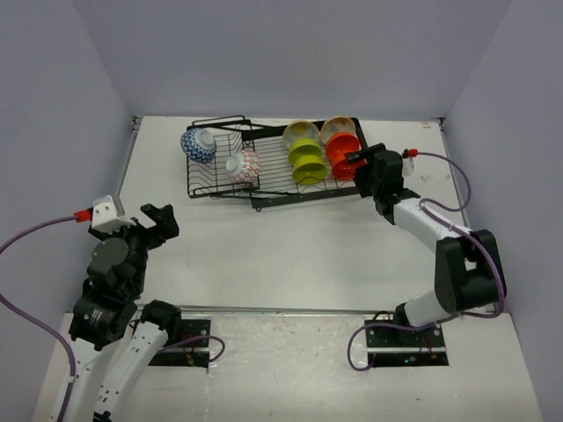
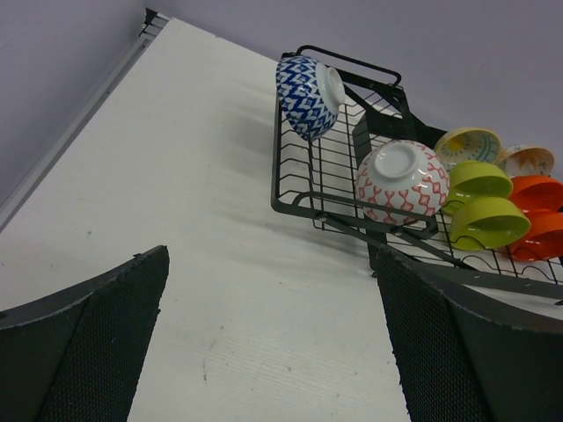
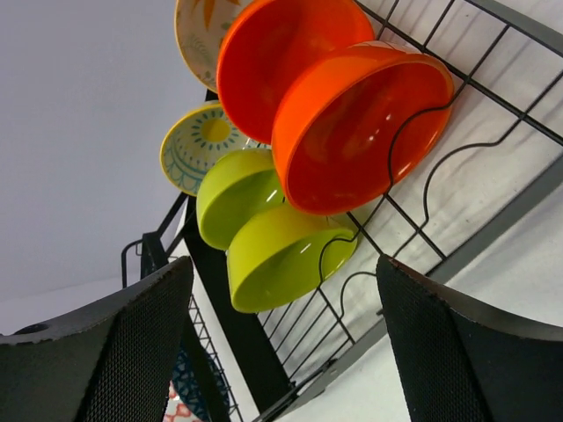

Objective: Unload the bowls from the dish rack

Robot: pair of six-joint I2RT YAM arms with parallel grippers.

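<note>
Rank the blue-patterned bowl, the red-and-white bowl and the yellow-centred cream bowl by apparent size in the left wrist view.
1. red-and-white bowl, though it also sits nearest the camera.
2. blue-patterned bowl, slightly smaller.
3. yellow-centred cream bowl, farther off and partly hidden.

**Bright, even light, sharp frames**

Soft overhead light is filling every view evenly. The dish rack (image 2: 334, 189) is throwing faint, blurry shadows onto the desk (image 2: 220, 264). The nearer orange bowl (image 3: 352, 132) is catching small glossy glints. Edges are looking crisp.
</note>
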